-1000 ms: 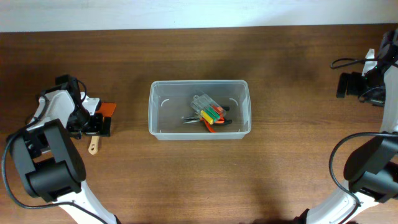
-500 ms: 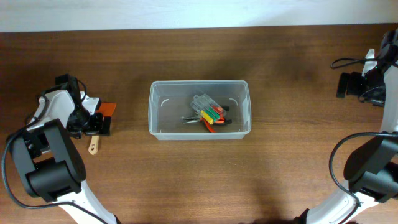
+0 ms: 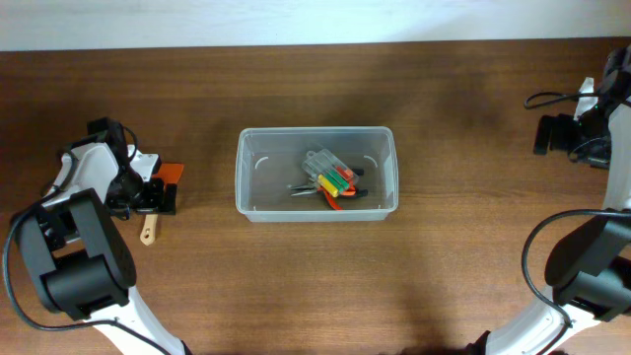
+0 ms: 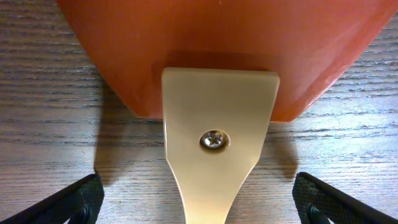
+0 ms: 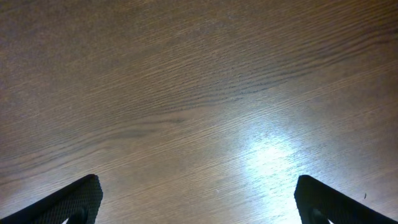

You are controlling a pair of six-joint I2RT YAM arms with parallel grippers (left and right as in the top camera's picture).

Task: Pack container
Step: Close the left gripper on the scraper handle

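The container (image 3: 315,131), a clear plastic tub, stands mid-table and holds several hand tools (image 3: 330,182) with green, orange and red handles. To its left a scraper lies flat, showing an orange blade (image 3: 172,173) and a cream handle (image 3: 148,234). My left gripper (image 3: 158,200) hangs low over it. In the left wrist view the orange blade (image 4: 217,50) fills the top, and the screwed cream handle (image 4: 217,124) runs down between the wide-apart fingers (image 4: 74,202). That left gripper (image 4: 199,202) is open and not touching the handle. My right gripper (image 3: 545,135) (image 5: 199,199) is open over bare wood.
A black cable (image 3: 552,98) loops in the air at the far right by the right arm. The left arm and the right arm reach in from the front corners. A pale wall strip (image 3: 296,20) borders the table's far edge.
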